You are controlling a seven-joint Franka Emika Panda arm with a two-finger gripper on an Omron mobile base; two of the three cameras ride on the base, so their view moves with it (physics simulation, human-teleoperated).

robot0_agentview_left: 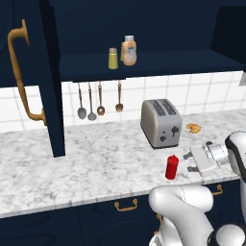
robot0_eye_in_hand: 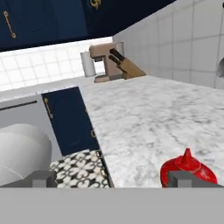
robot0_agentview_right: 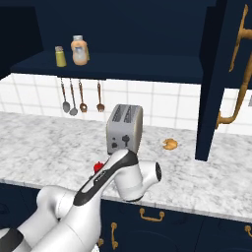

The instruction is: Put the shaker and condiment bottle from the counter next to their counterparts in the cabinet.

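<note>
Long white-and-grey marbled counter with navy drawers and brass pulls below runs across both base views. Above it, dark navy wall cabinet stands open, its tall door with the curved brass handle swung out at the left of the left base view. Silver two-slot toaster sits on the counter toward the tiled wall; a small golden croissant lies near it on the right. Four utensils hang on the wall under the cabinet shelf. On that shelf: peach-orange bottle with pale grey cap and, just beside it on the left, the small yellow-olive shaker with grey-silver cap, both upright. Red squeeze condiment bottle with tapered nozzle stands upright on the counter near its front edge, in front of the toaster. End effector is level with the bottle and just beside it on the right, fingers spread wide, nothing between them. Hand view: red nozzle cap sits just behind one dark fingertip.
</note>
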